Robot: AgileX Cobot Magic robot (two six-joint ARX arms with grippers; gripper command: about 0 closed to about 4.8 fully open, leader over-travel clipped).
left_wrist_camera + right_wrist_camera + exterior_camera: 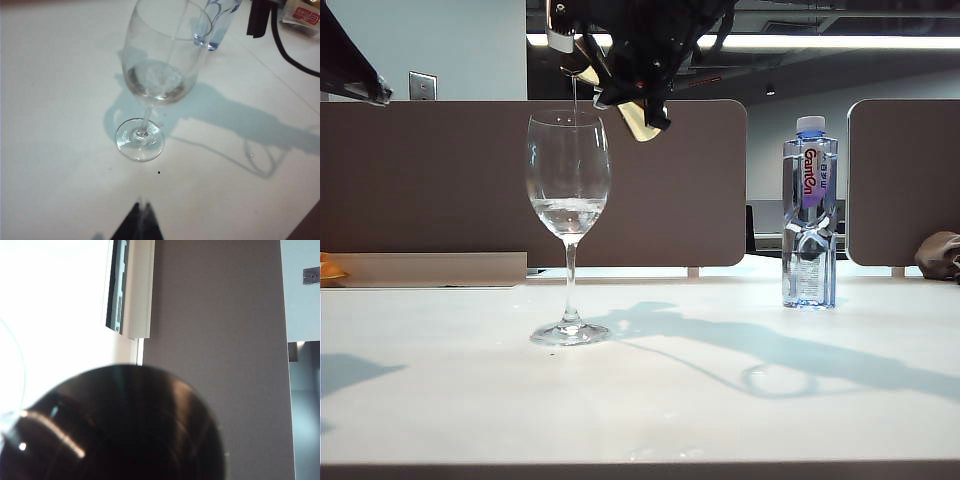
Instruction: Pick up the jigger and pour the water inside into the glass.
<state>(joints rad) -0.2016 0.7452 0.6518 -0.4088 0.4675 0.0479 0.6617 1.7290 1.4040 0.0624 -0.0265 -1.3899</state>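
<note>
The glass (568, 190) stands upright on the white table (720, 400), left of centre, with water (568, 212) low in its bowl. Above its rim my right gripper (620, 65) is shut on the gold jigger (640, 120), which is tipped over. A thin stream of water (574, 95) falls from the jigger's lower lip into the bowl. In the right wrist view the jigger (125, 430) shows only as a dark round shape that hides the fingers. My left gripper (142, 204) is shut and empty.
A clear plastic bottle (809, 215) with a blue cap stands to the right of the glass, also seen as bottle (217, 20). Brown partition panels (440, 180) close off the back. A black cable (290, 50) hangs from my right arm. A brown object (940, 255) sits at the right edge.
</note>
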